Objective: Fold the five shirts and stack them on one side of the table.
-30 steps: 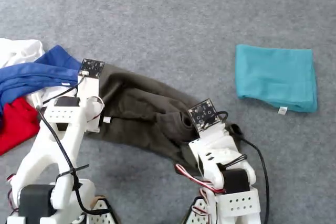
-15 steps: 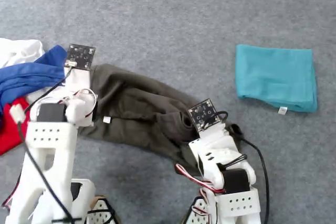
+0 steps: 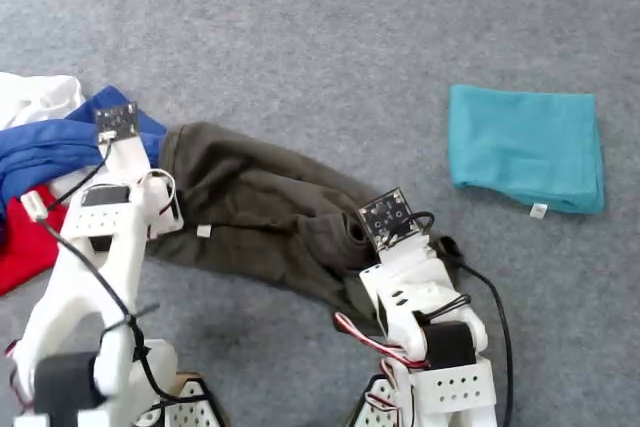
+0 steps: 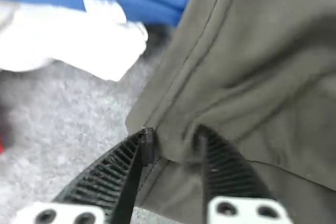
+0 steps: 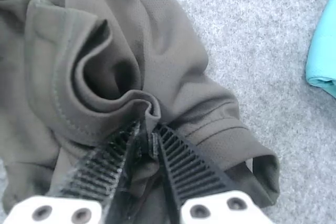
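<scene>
The gray felt table (image 3: 330, 57) runs to its far edge at the top of the high view. Felt shows across the whole far half and in a strip between the olive-brown shirt (image 3: 260, 212) and the folded teal shirt (image 3: 525, 147), which lies flat and well apart on the right side. The olive-brown shirt sprawls crumpled and unfolded across the middle, stretched slantwise between the two arms. At its left end it is just beside a heap of a blue shirt (image 3: 50, 147), a white shirt (image 3: 35, 97) and a red shirt (image 3: 30, 237) at the table's left edge. A small white tag (image 3: 538, 211) sticks out at the teal shirt's near hem and another white label (image 3: 204, 230) lies on the olive-brown cloth, neither one readable. The left gripper (image 4: 170, 142) is closing on a ridge of the olive-brown shirt's hem between narrowly spread fingers. The right gripper (image 5: 149, 132) is clamped tight on a curled fold near the stitched collar.
</scene>
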Tool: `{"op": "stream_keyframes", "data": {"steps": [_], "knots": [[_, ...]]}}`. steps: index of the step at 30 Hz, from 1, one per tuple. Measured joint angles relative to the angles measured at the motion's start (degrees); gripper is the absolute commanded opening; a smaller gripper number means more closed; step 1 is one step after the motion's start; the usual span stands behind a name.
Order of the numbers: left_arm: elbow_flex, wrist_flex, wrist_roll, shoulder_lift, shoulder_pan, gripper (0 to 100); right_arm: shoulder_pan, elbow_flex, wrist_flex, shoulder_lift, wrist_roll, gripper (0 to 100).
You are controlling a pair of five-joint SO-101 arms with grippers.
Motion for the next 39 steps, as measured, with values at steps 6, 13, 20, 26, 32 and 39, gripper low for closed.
{"op": "stream_keyframes", "data": {"steps": [6, 13, 20, 26, 32, 39], "knots": [[-0.09, 0.18, -2.37, 0.62, -0.26, 3, 0.0, 0.0, 0.0, 0.0, 0.0, 1.5], [-5.36, 14.15, -2.9, -11.52, -0.44, 3, 0.0, 0.0, 0.0, 0.0, 0.0, 1.5], [-5.45, 28.04, -5.54, -31.21, -0.53, 3, 0.0, 0.0, 0.0, 0.0, 0.0, 1.5], [5.71, 26.9, -11.34, -43.6, -5.89, 3, 0.0, 0.0, 0.0, 0.0, 0.0, 1.5], [17.93, 19.52, -16.0, -47.3, -10.37, 3, 0.0, 0.0, 0.0, 0.0, 0.0, 1.5], [26.37, 14.77, -16.53, -47.65, -9.58, 3, 0.0, 0.0, 0.0, 0.0, 0.0, 1.5]]}}
